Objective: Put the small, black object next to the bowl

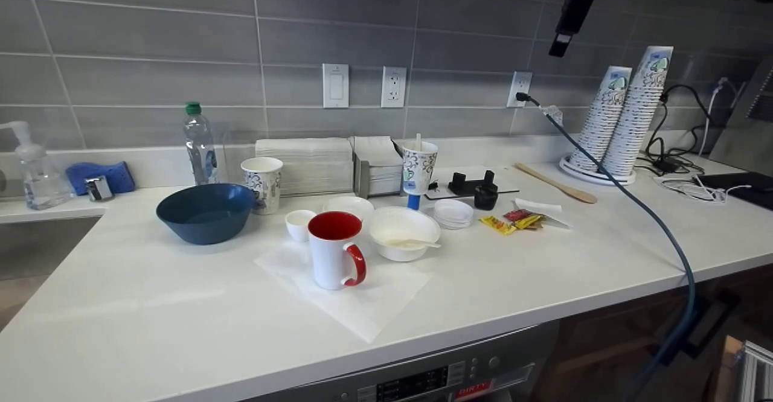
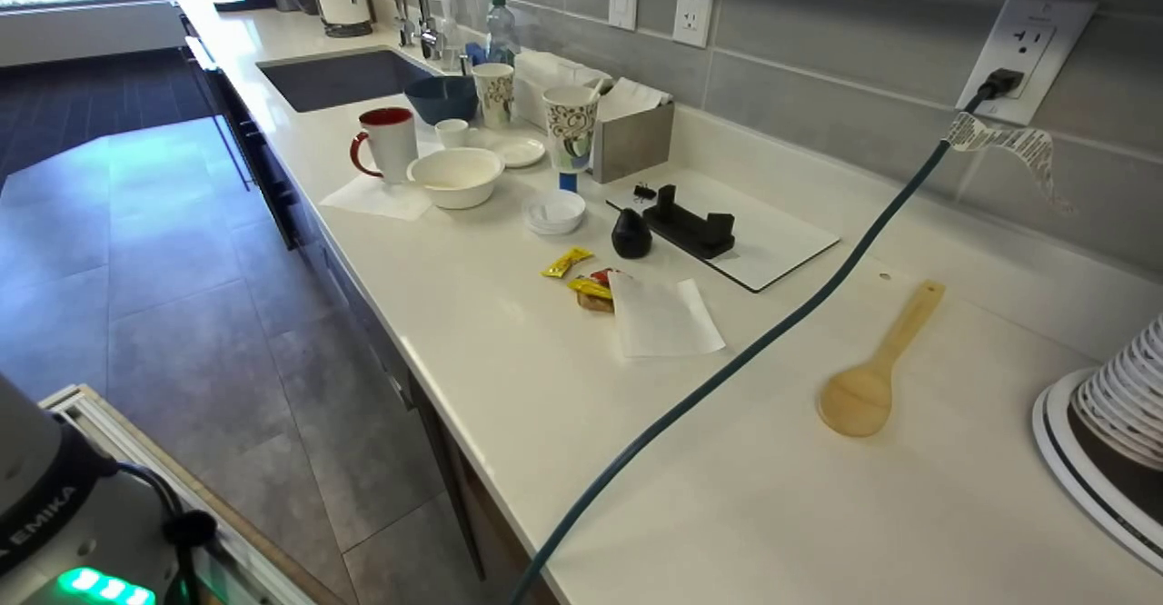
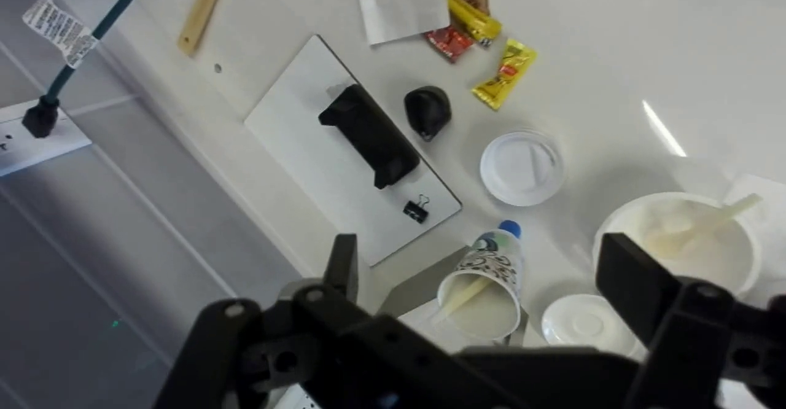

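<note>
My claw (image 3: 483, 264) is wide, empty; reaching stage, I reckon: lump (image 3: 428, 112) at its eleven o'clock in wrist view, go over, pinch!

The small object (image 2: 631, 234) is black, the claw (image 3: 482, 268) black too, the bench (image 1: 181, 317) white. The white bowl (image 2: 456, 187) and the dark blue bowl (image 1: 205, 224) are solid-coloured; the mug (image 1: 330, 260) is white, its inside and handle (image 1: 360, 263) red. Dark scrolls pattern a white cup (image 1: 266, 181). Packets (image 3: 506, 76) show yellow and red.
</note>
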Robot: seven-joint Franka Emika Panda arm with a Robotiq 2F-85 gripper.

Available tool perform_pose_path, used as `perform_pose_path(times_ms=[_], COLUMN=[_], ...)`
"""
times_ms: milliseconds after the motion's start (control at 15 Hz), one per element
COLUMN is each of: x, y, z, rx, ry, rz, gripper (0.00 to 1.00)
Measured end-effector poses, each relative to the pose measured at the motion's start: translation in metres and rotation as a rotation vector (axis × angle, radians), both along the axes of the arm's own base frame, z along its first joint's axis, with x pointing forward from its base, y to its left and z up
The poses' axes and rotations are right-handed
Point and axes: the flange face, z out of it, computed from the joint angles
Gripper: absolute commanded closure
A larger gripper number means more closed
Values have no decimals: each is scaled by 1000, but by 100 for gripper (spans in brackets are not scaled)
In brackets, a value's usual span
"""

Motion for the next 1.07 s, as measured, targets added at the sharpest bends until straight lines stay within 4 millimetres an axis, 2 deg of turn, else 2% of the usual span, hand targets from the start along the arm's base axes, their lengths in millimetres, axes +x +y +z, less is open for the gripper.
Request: perform_pose_path(times_ms=[133,200,533,667,733,1067], x=[17,22,25,24,23,5], y=[-22,-27,-26,-24,-23,-18], z=[-16,-22,-25,-29,-38,-115], rx=[6,8,7,-52,-85,-187], ry=[-27,-26,-27,-17,0,109], rz=[-5,-8,-4,1,-1,-41], gripper=[0,0,0,0,0,0])
